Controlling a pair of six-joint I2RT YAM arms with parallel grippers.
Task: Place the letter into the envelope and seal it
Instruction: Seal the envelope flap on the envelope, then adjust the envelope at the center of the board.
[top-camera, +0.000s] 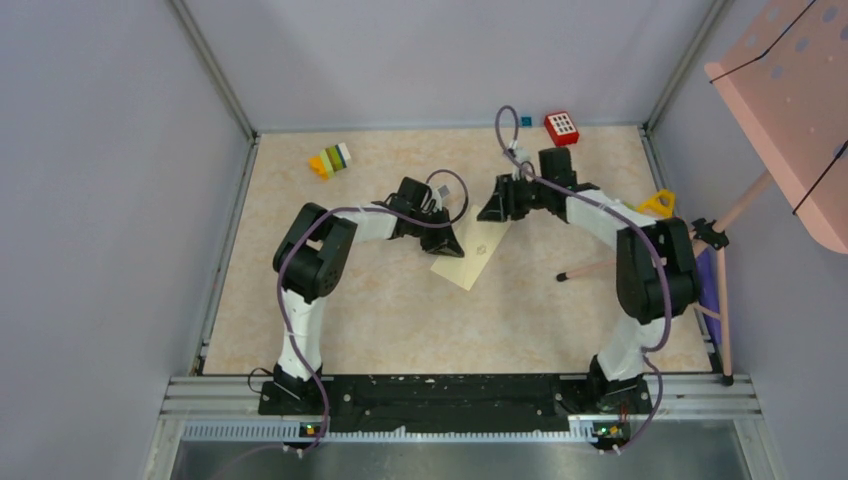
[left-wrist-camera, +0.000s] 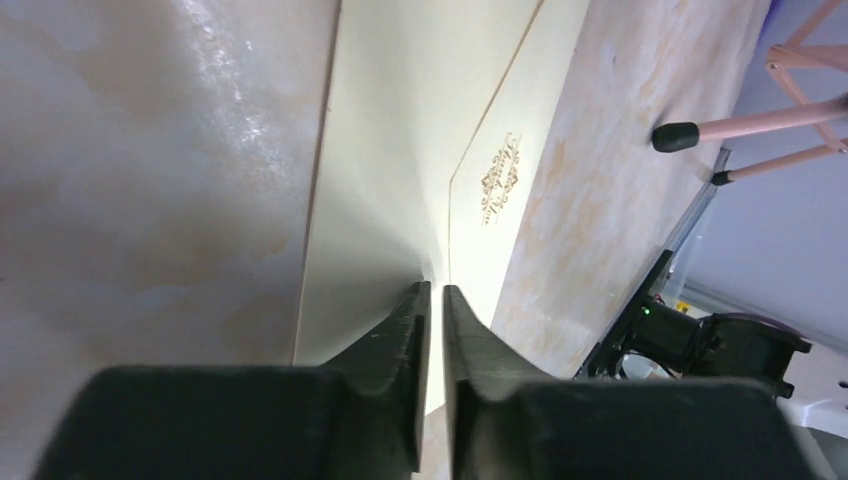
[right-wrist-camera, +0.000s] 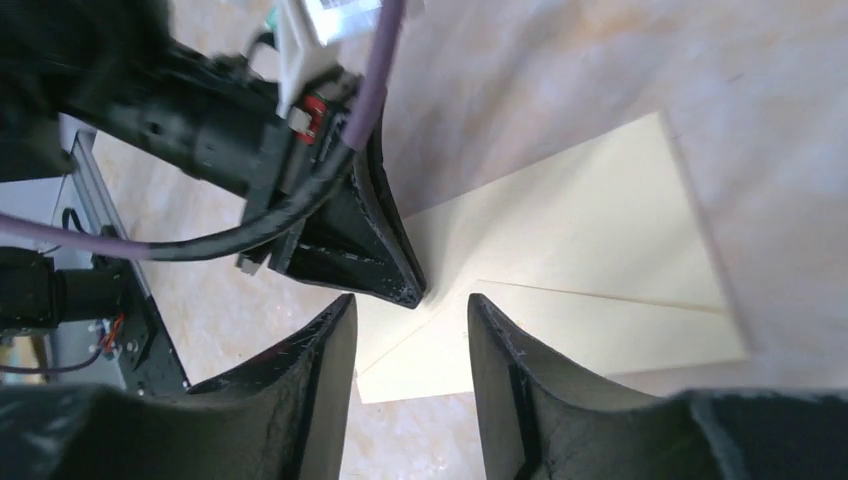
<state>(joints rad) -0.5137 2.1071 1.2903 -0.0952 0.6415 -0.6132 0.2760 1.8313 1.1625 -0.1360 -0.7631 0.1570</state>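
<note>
L end effector (left-wrist-camera: 436, 287) on envelope (left-wrist-camera: 390, 150), R (right-wrist-camera: 410, 300) parted

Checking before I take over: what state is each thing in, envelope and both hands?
envelope: flat on the table, flap folded down; sealed or not, unclear.
left hand: nearly shut, tips on the envelope.
right hand: open above the envelope, holding nothing.

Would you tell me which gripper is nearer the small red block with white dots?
The right. The right gripper is at the pale cream paper envelope's far end, near the white-dotted red block; the left gripper sits farther off, at the envelope's left edge.
</note>
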